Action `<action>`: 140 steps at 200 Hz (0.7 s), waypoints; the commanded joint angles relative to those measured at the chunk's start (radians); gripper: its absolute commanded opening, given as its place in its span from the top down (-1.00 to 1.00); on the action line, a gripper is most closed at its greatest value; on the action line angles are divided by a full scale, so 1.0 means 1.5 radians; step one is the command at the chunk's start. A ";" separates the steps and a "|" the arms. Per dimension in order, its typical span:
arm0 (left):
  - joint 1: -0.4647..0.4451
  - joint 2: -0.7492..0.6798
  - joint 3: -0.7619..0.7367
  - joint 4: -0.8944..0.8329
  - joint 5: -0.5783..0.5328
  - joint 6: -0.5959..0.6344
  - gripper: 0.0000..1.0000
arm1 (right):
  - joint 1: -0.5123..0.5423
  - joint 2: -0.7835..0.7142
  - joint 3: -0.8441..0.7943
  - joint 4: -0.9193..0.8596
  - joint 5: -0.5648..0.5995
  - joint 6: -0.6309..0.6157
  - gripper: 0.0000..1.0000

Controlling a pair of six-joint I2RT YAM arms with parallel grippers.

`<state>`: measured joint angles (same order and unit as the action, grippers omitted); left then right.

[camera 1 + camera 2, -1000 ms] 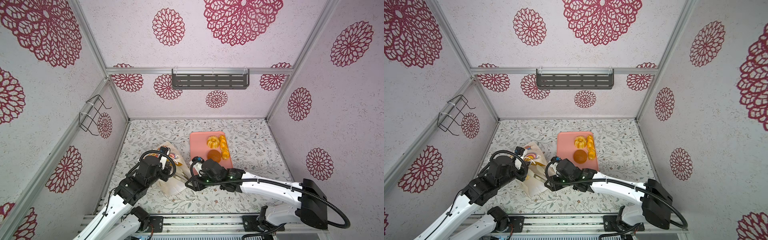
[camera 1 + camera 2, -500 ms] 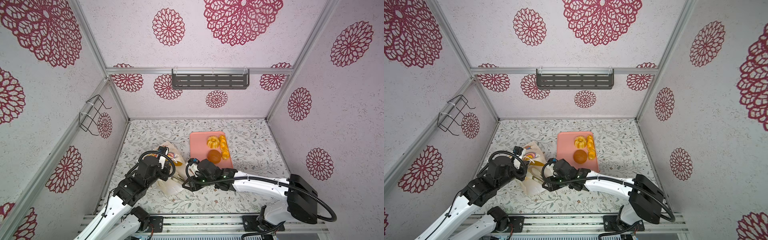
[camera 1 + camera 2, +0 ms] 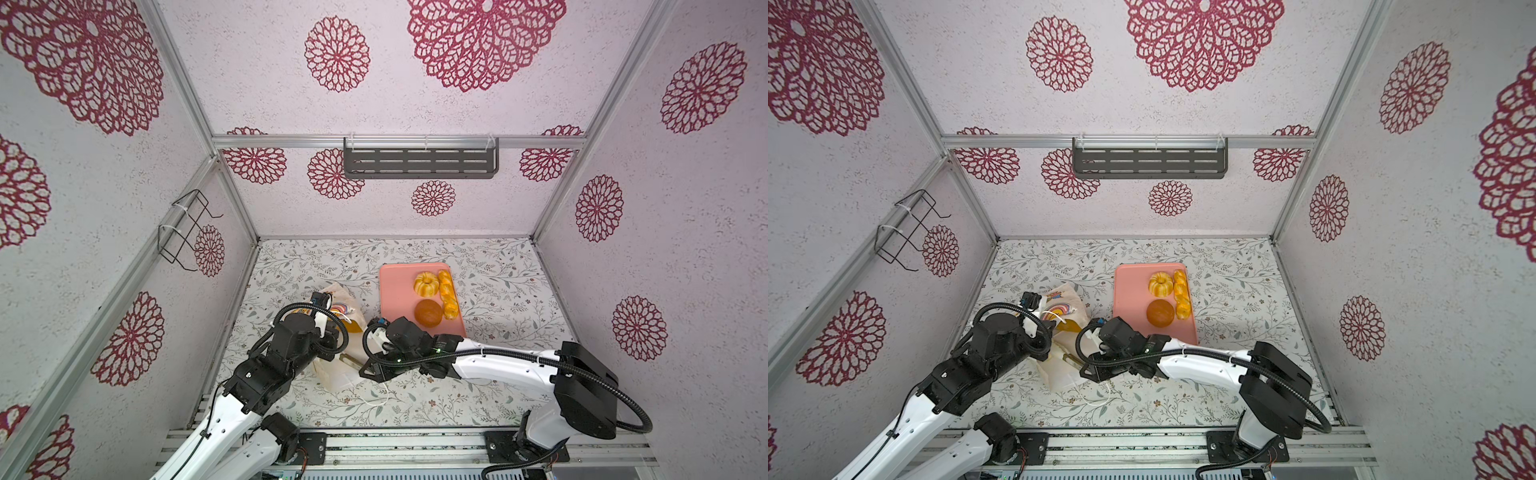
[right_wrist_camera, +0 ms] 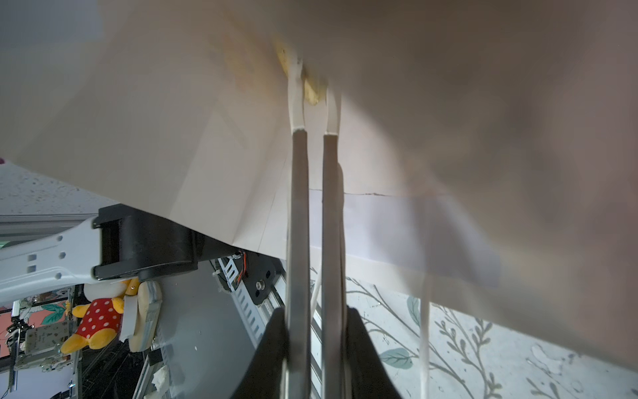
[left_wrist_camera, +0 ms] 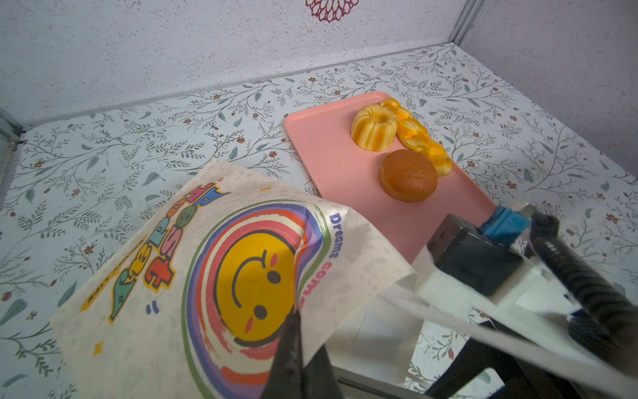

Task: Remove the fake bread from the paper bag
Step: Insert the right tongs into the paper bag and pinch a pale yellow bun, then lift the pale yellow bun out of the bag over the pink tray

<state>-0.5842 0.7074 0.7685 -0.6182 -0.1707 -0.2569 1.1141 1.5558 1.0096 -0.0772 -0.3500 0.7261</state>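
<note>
**A:** What are the grippers doing?

**B:** The right gripper [image 4: 313, 103] is inside the bag [image 3: 337, 376], closed on a yellow bit, likely bread [image 4: 316, 93]. The left gripper [image 5: 293, 331] is clamped on the bag's printed paper.

**A:** What's the best way out?

**B:** I'd draw it straight back toward 3 o'clock, slowly. The left should hold firm so the bag doesn't drag. Mind the cord [image 3: 376, 401].

**A:** And around them?

**B:** The bag lies at 9 o'clock on a leafy-print table [image 3: 498, 291]. A pink tray [image 3: 395, 291] at its 2 o'clock carries a bun [image 3: 428, 313], ring [image 3: 425, 284] and braid [image 3: 449, 299]. The pale walls [image 3: 291, 104] have red rosettes, with a grey shelf [image 3: 419, 162] at 12.
</note>
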 commanded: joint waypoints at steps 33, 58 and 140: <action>0.000 -0.001 0.014 0.035 -0.097 -0.134 1.00 | 0.010 -0.159 0.006 -0.133 0.085 -0.025 1.00; 0.002 0.020 0.031 -0.007 -0.229 -0.230 1.00 | 0.014 -0.225 -0.013 -0.217 0.162 -0.057 1.00; 0.003 0.095 0.087 -0.117 -0.345 -0.296 1.00 | -0.070 -0.375 0.010 -0.459 0.307 -0.100 1.00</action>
<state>-0.5842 0.8352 0.8589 -0.7113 -0.5964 -0.6388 1.0893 1.0519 0.9707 -0.6502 0.0093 0.6186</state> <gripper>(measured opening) 0.047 0.238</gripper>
